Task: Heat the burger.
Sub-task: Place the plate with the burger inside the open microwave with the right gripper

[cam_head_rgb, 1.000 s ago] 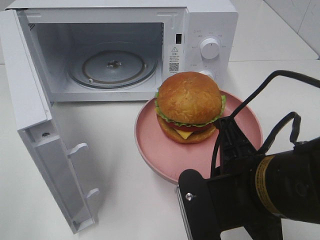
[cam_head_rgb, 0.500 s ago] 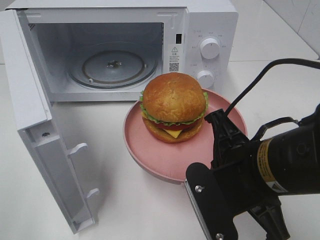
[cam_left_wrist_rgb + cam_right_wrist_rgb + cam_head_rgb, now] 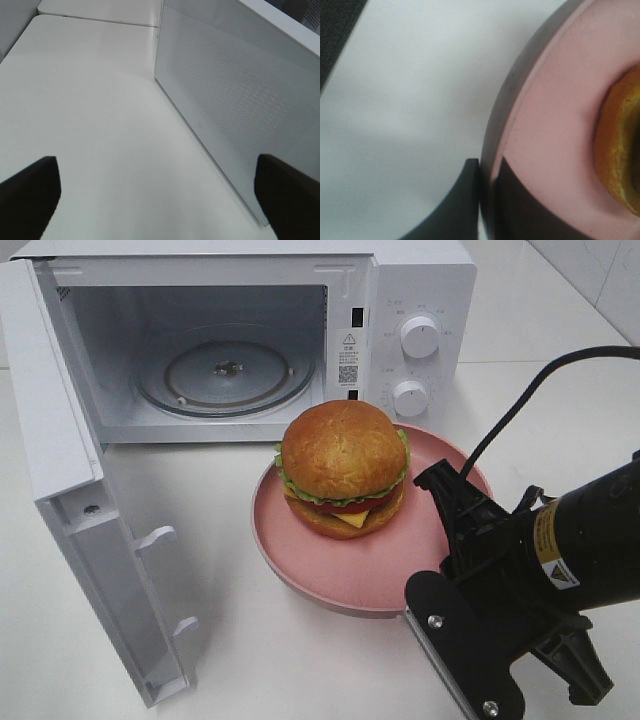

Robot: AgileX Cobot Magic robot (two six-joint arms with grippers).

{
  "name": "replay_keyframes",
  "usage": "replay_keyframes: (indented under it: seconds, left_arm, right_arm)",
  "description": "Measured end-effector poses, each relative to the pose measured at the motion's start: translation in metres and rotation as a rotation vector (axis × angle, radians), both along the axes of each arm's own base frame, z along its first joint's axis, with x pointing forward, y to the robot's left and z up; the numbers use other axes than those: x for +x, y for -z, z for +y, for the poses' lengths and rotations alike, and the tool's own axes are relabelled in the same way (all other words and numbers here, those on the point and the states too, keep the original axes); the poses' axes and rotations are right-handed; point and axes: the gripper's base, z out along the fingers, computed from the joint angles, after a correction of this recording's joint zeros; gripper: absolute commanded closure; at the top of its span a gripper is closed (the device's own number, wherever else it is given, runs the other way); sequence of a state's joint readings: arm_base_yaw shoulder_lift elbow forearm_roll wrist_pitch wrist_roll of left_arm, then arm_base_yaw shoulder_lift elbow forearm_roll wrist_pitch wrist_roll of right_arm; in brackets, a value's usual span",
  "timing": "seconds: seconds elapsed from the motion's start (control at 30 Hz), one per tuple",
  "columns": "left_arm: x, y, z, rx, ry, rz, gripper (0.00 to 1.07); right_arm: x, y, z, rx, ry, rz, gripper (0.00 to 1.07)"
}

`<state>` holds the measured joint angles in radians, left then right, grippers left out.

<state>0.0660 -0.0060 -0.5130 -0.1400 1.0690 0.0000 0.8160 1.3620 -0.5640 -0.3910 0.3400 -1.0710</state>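
Exterior high: burger (image 3: pixel 343 465) on plate (image 3: pixel 330 575) carried left, nearer open microwave (image 3: pixel 430 285), ready for loading; right gripper (image 3: pixel 487 172) pinching rim, left gripper (image 3: pixel 160 195) wide, empty.

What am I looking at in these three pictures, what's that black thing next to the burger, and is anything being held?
This is a robot with two arms, each ending in a two-fingered gripper. The wide picture, from a camera mounted high, shows a white table, an open microwave and a burger on a pink plate. The black thing is the right arm. Its wrist camera gives the close-up: the right gripper pinches the plate's rim, one finger each side. The last picture is the left wrist camera: the left gripper is open, holding nothing, beside a white perforated panel.
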Motion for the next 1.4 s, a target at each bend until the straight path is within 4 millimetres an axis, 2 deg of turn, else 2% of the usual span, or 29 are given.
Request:
replay_keyframes:
  seconds: [0.2, 0.5, 0.9, 1.07, 1.4]
  left_arm:
    - [0.000, 0.000, 0.000, 0.000, 0.000, 0.000, 0.09]
    - [0.000, 0.000, 0.000, 0.000, 0.000, 0.000, 0.09]
    - [0.000, 0.000, 0.000, 0.000, 0.000, 0.000, 0.09]
    - [0.000, 0.000, 0.000, 0.000, 0.000, 0.000, 0.09]
    - [0.000, 0.000, 0.000, 0.000, 0.000, 0.000, 0.09]
  right_arm:
    - [0.001, 0.001, -0.004, 0.004, -0.013, 0.048, 1.07]
    - [0.014, -0.010, -0.007, -0.012, -0.045, 0.049, 1.07]
    - [0.013, -0.012, -0.007, -0.052, -0.078, 0.078, 1.07]
    - [0.021, -0.012, -0.001, -0.054, -0.078, 0.080, 1.07]
    - [0.051, -0.012, 0.026, -0.042, -0.077, 0.072, 1.07]
